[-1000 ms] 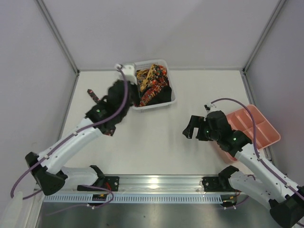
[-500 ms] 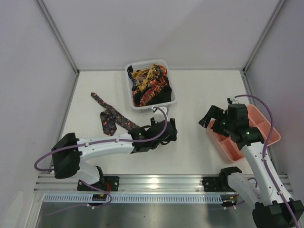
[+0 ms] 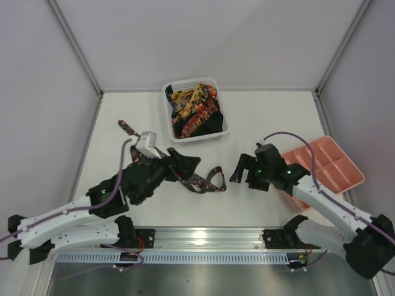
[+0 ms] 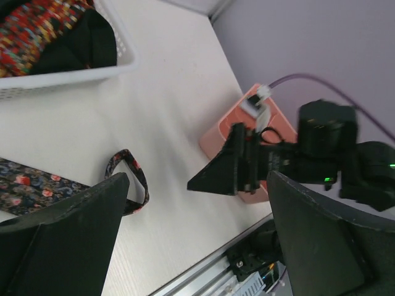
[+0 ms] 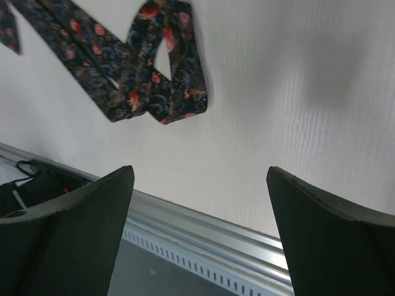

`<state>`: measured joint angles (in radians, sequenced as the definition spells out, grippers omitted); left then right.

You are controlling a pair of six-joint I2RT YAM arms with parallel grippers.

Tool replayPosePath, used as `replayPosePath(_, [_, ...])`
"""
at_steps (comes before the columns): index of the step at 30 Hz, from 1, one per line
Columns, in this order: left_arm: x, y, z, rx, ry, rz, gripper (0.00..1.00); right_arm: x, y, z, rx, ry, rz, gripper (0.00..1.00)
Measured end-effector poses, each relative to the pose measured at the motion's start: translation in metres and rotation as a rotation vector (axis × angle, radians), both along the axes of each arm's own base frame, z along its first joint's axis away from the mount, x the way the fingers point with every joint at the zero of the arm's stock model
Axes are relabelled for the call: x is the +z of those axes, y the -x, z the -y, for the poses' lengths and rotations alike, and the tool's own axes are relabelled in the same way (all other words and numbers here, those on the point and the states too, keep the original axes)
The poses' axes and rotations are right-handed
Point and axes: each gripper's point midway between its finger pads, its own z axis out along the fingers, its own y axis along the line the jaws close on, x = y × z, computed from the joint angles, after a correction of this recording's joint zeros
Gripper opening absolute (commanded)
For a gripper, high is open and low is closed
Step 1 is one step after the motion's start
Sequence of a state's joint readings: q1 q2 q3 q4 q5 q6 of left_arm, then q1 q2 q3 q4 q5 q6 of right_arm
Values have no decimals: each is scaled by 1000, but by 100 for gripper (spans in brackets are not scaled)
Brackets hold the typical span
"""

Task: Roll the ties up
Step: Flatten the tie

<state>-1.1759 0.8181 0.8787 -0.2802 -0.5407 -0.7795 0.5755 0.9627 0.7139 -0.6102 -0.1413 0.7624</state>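
Note:
One dark tie (image 3: 201, 183) with red flowers lies flat on the table, and its near end curls into a loop (image 4: 131, 179). Its thin far end (image 3: 126, 127) pokes out beyond the left arm, which covers the middle. My left gripper (image 3: 187, 165) hovers over the tie, open and holding nothing. My right gripper (image 3: 239, 171) sits open just right of the loop, which shows ahead of its fingers as a folded tie end (image 5: 143, 83). More ties (image 3: 194, 108) are heaped in the white mesh basket (image 3: 200, 137).
A pink compartment tray (image 3: 338, 161) sits at the right edge, partly under the right arm's forearm. The basket wall (image 4: 62, 77) is at the upper left of the left wrist view. The metal rail (image 5: 203, 234) runs along the table's near edge.
The left gripper opened and let go of the tie, then drew back left; the tie now lies stretched toward the centre. The right gripper moved left, close to the looped end.

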Motion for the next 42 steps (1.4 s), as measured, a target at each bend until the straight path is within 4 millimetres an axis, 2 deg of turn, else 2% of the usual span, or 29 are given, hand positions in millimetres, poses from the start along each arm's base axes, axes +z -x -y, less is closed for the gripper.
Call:
replayPosePath(2, [9, 5, -27, 36, 39, 18, 100, -21, -4, -8, -5, 58, -47, 95])
replayPosePath(5, [5, 10, -57, 81, 54, 19, 99, -45, -16, -16, -9, 161, -91, 93])
replayPosePath(9, [-12, 16, -83, 120, 41, -2, 98, -55, -45, -33, -40, 234, -95, 94])
replayPosePath(12, [-22, 20, -95, 133, 33, -15, 98, -54, -66, -48, -87, 259, -69, 96])
replayPosePath(17, [-29, 23, -106, 146, 20, -25, 98, -49, -87, -77, -149, 301, -22, 95])
replayPosePath(21, [-32, 24, -110, 149, 13, -29, 98, -62, -106, -97, -184, 351, -12, 91])
replayPosePath(22, [-32, 24, -110, 148, 10, -31, 98, -68, -105, -96, -190, 372, -14, 87])
replayPosePath(28, [-33, 28, -118, 148, 20, -29, 98, -96, -99, -78, -216, 504, -37, 79])
replayPosePath(31, [-33, 29, -123, 150, 26, -27, 98, -103, -96, -74, -216, 542, -42, 78])
replayPosePath(42, [-36, 31, -132, 160, 20, -26, 99, -103, -81, -74, -224, 602, -16, 73])
